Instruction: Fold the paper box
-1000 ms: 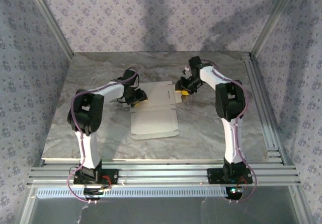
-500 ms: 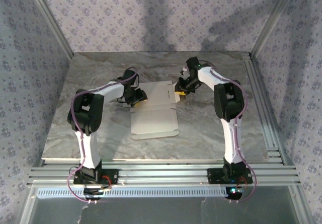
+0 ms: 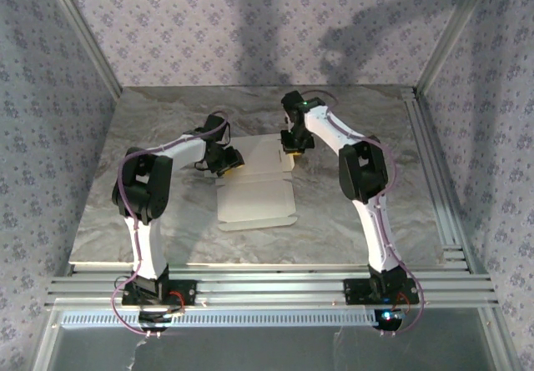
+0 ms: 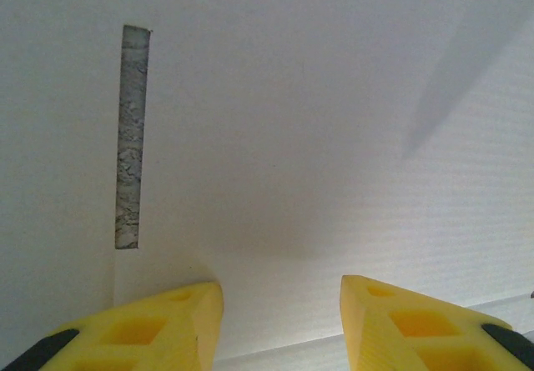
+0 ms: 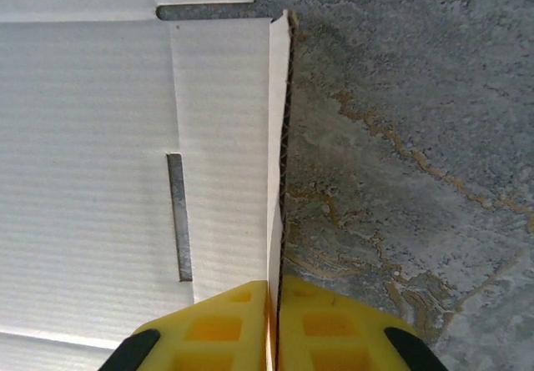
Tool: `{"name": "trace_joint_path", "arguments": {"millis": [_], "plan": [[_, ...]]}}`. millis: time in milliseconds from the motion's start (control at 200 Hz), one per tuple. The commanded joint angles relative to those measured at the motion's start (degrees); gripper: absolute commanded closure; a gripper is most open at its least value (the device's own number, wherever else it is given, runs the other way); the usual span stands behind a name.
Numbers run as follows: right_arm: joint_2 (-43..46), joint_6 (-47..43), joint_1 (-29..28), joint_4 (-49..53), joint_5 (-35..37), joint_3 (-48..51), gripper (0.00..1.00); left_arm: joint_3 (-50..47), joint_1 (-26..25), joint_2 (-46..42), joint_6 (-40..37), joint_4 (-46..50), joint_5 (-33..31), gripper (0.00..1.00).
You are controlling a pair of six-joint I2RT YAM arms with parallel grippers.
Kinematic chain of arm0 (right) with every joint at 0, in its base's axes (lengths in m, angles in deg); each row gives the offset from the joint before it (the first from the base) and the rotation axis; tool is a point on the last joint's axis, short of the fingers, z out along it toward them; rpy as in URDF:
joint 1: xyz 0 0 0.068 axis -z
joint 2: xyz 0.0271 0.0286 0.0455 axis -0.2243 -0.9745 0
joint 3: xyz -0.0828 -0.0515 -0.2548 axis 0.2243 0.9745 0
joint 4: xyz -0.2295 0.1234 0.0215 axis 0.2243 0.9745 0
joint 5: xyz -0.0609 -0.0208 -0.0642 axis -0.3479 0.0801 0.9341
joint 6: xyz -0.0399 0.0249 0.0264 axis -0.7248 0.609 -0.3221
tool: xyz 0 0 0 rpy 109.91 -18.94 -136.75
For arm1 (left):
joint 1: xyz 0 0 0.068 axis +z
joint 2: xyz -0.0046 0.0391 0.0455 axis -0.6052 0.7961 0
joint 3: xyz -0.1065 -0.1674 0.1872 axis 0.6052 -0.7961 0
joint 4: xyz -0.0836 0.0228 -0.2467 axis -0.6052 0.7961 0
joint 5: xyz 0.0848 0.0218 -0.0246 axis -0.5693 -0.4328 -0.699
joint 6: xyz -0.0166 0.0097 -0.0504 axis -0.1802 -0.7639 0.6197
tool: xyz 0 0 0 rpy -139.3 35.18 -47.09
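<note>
Evidently the paper box [image 3: 254, 192] is thin corrugated card: light, stiff across its panels, ready to bend at the creases and liable to slide on the table [image 3: 367, 213]. It lies unfolded, white face up, at mid-table between the arms. Judged best hold: a flap edge close to a crease. The right gripper [image 5: 275, 292] is clamped on the far panel's right side flap [image 5: 279, 137], which stands on edge; that arm reaches far, wrist turned left. The left gripper [image 4: 282, 292] is low over the far-left panel beside a slot [image 4: 133, 137], jaws apart; contact cannot be told.
</note>
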Motion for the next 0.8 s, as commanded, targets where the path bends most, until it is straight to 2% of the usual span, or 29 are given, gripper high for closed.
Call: {"name": "trace_joint_path", "arguments": {"millis": [0,290,590,645,755,795], "plan": [[-2.59,1.38,-1.52,5.02,3.36,-2.16,0.87,-0.3,-0.15,2.24,-1.18,1.98,-0.54,0.57],[-5.05,1.67,-2.3,5.5,5.96,-4.83,0.74,-0.47,-0.37,2.5,-0.83,1.49,-0.21,0.58],[-4.48,2.41,-2.27,1.63,-3.38,-4.66,0.74,-0.03,-0.41,2.68,-0.91,1.52,0.26,0.58],[-4.58,3.06,-2.25,2.03,-3.24,-4.74,0.77,-0.11,-0.41,2.54,-0.85,1.52,0.26,0.58],[-4.27,2.92,-2.02,4.57,1.76,-4.96,1.0,-0.87,-0.32,-0.06,-0.29,1.81,-1.16,0.57],[-3.19,2.15,-1.79,4.88,4.36,-3.89,1.0,-1.48,-0.24,-2.64,-0.07,2.4,-2.5,0.52]]}}
